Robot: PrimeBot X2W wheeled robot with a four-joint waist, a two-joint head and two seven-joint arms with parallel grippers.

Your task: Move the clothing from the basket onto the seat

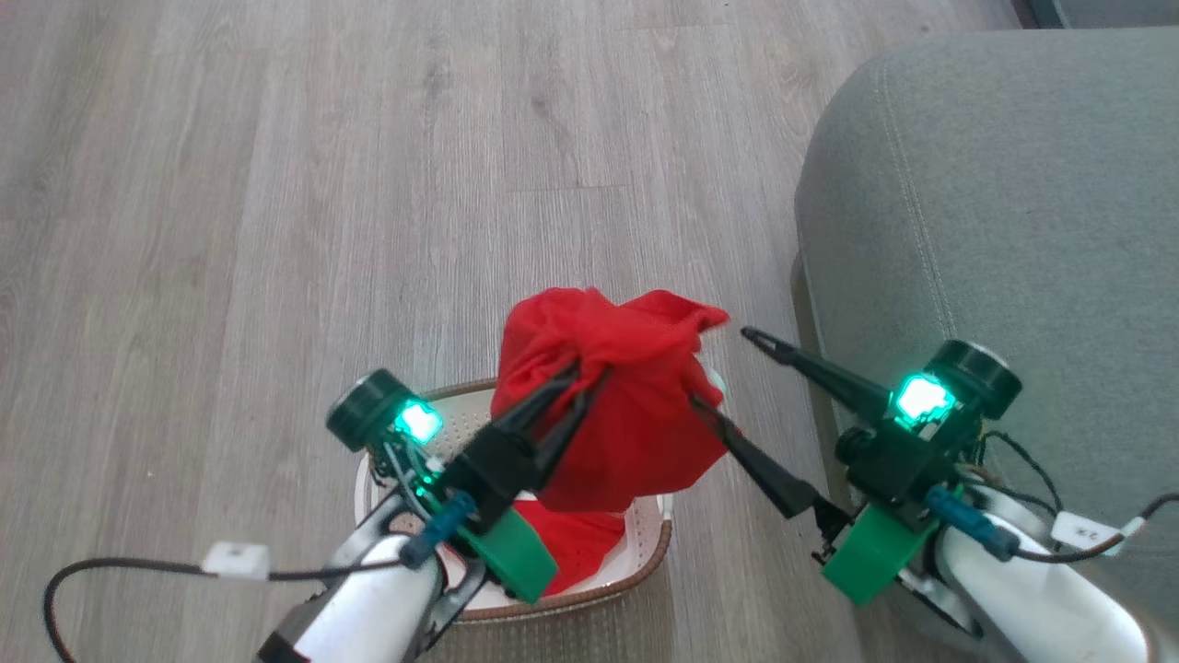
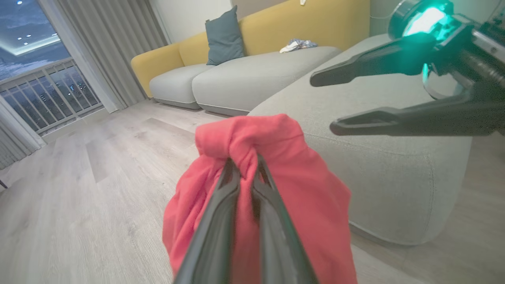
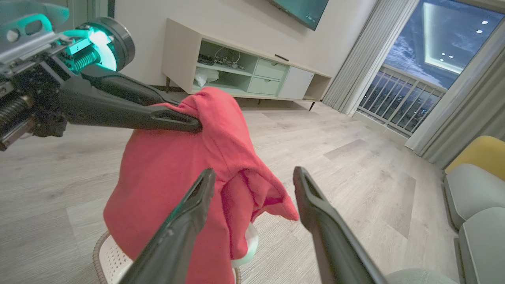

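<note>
While left claw (image 1: 589, 371) grips clothing (image 1: 636, 433), right claw (image 1: 720, 366) gapes empty, head view shows basket (image 1: 603, 594)

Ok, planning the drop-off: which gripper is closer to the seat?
Right. The right gripper hangs open just beside the seat, near its edge; the left gripper, shut on the red garment, is above the basket, farther from the seat.
</note>
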